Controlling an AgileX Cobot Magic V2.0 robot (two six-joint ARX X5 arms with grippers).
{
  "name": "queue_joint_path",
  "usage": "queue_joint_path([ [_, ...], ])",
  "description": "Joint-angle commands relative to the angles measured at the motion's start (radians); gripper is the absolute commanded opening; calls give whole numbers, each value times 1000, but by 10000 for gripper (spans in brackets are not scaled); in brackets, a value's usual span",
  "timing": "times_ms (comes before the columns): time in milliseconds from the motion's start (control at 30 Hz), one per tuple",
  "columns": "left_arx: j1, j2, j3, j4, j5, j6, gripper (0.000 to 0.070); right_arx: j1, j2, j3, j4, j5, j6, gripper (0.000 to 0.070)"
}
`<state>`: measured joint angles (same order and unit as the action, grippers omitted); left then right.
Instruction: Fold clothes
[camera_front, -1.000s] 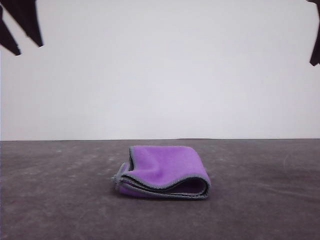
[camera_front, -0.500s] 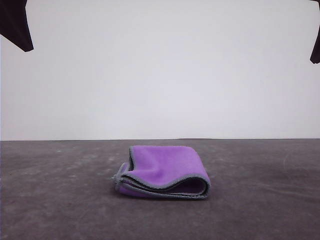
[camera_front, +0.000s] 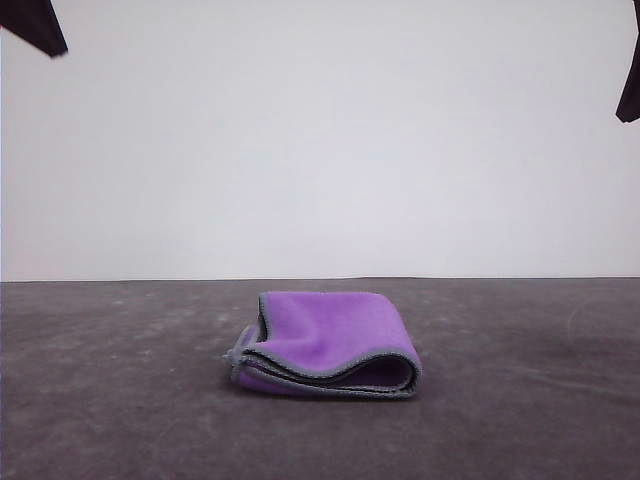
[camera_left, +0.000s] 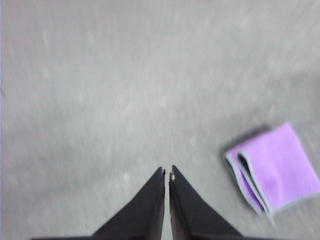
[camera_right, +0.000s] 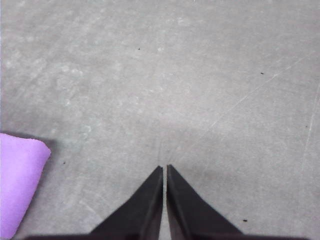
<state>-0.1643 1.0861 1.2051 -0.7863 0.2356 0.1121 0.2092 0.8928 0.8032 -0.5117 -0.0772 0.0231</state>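
Front view: left arm lifting away since a second ago
cloth (camera_front: 325, 345): sitting folded, looks done
left gripper (camera_left: 166, 172): closed, empty
right gripper (camera_right: 164, 170): closed, empty

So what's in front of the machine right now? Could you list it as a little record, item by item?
cloth: purple cloth with grey edging, folded into a small stack, purple side out
cloth position: lying flat near the middle of the table
table: dark grey, lightly scuffed
left hand: shut, holding nothing, above bare table beside the cloth
right hand: shut, holding nothing, above bare table, apart from the cloth
contact: neither hand touches the cloth
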Motion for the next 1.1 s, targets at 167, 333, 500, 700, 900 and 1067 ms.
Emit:
queue_joint_path([
  [167, 30, -250, -450, 410, -1, -60, 0, 3, 7, 10, 10, 0, 11, 7],
  [333, 52, -474, -782, 626, -43, -129, 0, 3, 7, 10, 10, 0, 11, 7],
  [500, 62, -711, -1034, 758, -108, -180, 0, 3, 7, 10, 10, 0, 11, 7],
  [700, 80, -925, -1148, 728, -128, -184, 0, 3, 7, 10, 10, 0, 11, 7],
  [900, 90, -1043, -1169, 625, -162, -184, 0, 3, 7, 10, 10, 0, 11, 7],
  [1067, 92, -1084, -1190, 595, -166, -184, 0, 3, 7, 10, 10, 0, 11, 7],
])
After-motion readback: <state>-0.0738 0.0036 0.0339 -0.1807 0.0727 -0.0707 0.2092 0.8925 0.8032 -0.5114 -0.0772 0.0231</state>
